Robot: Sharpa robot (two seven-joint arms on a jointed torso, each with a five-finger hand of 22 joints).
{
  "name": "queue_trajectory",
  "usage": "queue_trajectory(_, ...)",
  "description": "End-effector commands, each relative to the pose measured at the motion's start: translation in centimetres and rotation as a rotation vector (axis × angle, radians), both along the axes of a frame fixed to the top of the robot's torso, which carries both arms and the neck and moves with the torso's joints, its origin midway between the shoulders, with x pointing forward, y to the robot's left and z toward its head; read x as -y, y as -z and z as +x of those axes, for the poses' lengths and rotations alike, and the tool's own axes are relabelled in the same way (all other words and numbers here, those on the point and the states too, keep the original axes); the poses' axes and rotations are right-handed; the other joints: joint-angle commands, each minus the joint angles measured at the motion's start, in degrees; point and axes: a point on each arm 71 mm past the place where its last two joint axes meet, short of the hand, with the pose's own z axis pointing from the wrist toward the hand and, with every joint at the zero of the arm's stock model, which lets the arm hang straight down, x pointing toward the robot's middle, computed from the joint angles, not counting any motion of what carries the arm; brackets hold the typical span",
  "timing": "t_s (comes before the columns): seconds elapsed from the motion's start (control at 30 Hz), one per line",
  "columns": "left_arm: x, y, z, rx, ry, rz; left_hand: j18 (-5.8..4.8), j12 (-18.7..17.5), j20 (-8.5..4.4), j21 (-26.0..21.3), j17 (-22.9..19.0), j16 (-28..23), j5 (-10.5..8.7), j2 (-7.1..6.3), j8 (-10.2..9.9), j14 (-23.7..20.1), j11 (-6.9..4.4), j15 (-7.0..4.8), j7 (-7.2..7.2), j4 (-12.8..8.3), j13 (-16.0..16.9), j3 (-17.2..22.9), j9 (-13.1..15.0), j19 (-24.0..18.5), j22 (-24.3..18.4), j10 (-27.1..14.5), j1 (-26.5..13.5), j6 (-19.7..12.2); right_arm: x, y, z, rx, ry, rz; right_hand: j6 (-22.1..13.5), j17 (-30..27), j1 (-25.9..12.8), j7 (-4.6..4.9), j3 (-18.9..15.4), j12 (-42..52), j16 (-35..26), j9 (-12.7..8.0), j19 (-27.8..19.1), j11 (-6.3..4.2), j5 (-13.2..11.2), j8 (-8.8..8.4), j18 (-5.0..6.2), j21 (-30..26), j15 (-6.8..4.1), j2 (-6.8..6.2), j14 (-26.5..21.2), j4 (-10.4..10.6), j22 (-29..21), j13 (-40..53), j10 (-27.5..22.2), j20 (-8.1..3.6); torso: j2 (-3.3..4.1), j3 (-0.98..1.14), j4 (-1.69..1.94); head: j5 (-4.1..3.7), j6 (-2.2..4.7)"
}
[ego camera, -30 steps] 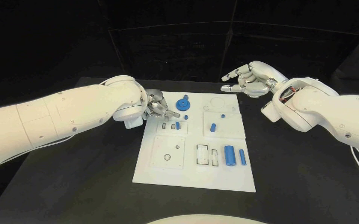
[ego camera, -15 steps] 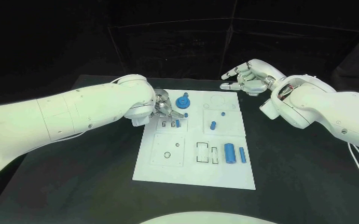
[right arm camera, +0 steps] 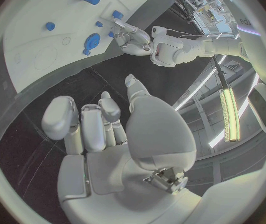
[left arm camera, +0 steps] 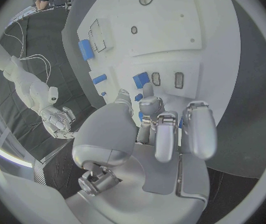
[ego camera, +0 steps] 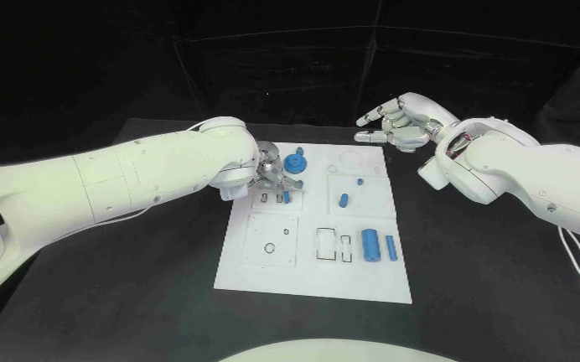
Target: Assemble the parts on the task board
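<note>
Left robot hand [ego camera: 273, 176] down on the board [ego camera: 305, 271], apparently about to pinch a small blue part [left arm camera: 141, 80]. Right robot hand [ego camera: 401, 123] idle, empty, fingers apart. Next: careful grip.

The silver many-fingered left hand [ego camera: 272, 173] crowds the white rectangular task board's [ego camera: 312, 282] 11 o'clock corner, fingers down among the small blue parts beside the round blue knob [ego camera: 297, 163]. The silver right hand [ego camera: 399, 123] hovers off the board's 1 o'clock corner. 2 blue cylinders [ego camera: 380, 245] lie at 4 o'clock. The board's 6 o'clock strip lies bare.
</note>
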Motion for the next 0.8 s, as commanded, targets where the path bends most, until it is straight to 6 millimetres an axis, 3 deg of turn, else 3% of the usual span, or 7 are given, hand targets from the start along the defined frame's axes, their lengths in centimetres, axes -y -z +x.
queue_trajectory(0.03,0.11,-0.02,0.06,-0.009,0.012,0.021,-0.93,0.43,-0.36,0.45,15.07,0.18,-0.02,0.23,0.35,5.94,-0.11,-0.52,0.02,-0.41,0.14,-0.06,0.24,1.38,0.16,0.25,0.80,-0.49,-0.16,-0.07,0.04,-0.006,-0.013,-0.002,0.33,-0.08,-0.03,-0.22,-0.45,-0.30,-0.35,0.00,0.20,-0.27,0.36,0.24,0.90,-0.23,-0.26,0.51,1.75,0.04,-0.08,-0.10,-0.13,-0.36,0.02,-0.03,0.03,-0.09,-0.11)
queue_trajectory(0.8,0.38,0.53,0.12,-0.044,0.032,0.058,-1.00,0.84,-0.37,0.81,15.07,0.18,-0.02,0.24,1.09,5.94,-0.15,-0.54,-0.03,-1.56,0.55,0.00,1.20,1.38,0.77,0.31,2.55,-0.97,-0.47,0.07,0.18,-0.017,-0.021,-0.007,0.31,-0.15,0.08,-0.24,-0.65,-0.37,-0.48,-0.01,0.22,-0.29,0.89,0.33,0.91,-0.36,-0.28,0.73,1.77,0.10,-0.21,-0.22,-0.21,-0.39,0.02,0.00,0.08,-0.29,-0.68)
